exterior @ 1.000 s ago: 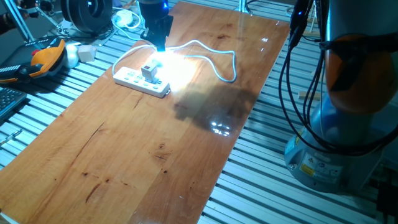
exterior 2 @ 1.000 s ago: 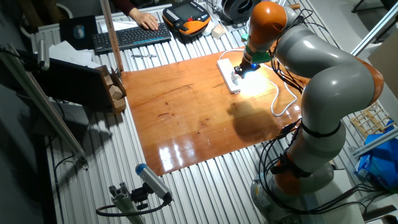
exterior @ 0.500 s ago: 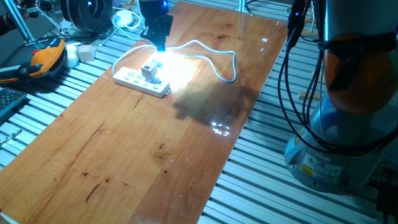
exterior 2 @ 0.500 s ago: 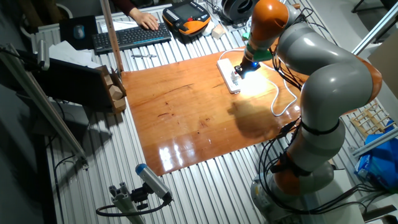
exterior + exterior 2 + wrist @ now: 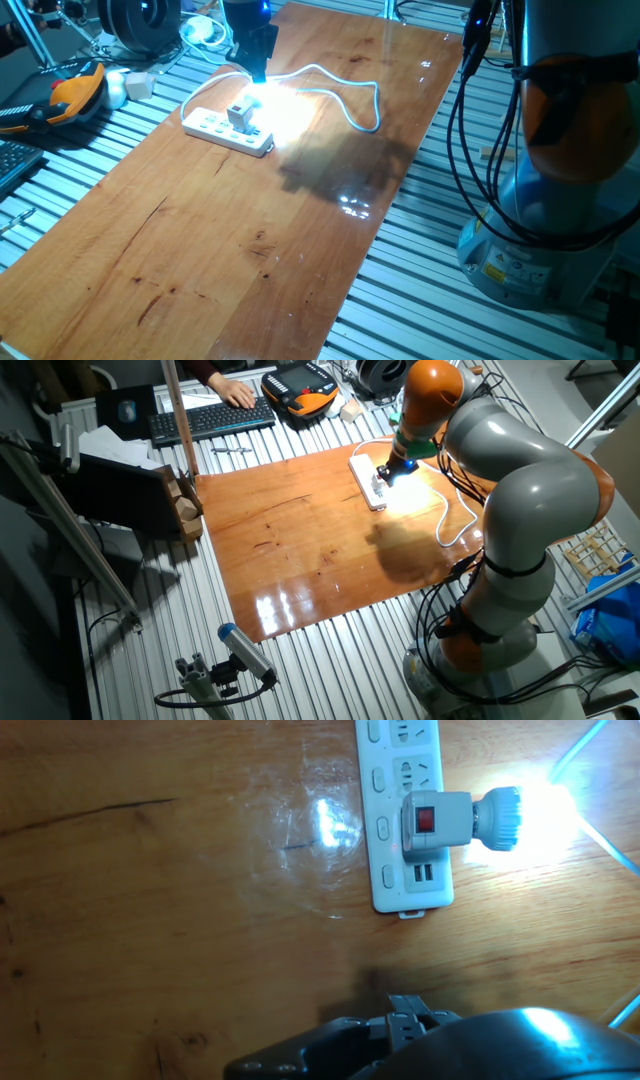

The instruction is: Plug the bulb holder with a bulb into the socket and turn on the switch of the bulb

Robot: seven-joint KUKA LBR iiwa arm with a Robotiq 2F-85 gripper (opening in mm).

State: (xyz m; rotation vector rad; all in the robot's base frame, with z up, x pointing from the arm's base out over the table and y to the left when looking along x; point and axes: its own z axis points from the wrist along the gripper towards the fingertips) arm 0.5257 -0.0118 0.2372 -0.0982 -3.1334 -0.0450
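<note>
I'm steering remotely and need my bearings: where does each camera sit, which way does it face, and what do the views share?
One fixed view: raised above the table's near end, looking along the wood to the socket at the far end; the gripper hangs above it, the arm's base stands right.
The other fixed view: high, off the table's side, looking down; the whole arm bends over the socket.
Hand view: on the hand, looking straight down at the bulb holder, its switch and the lit bulb; the dark gripper body fills the bottom edge.
Shared: all show the socket and the bulb's glare.
</note>
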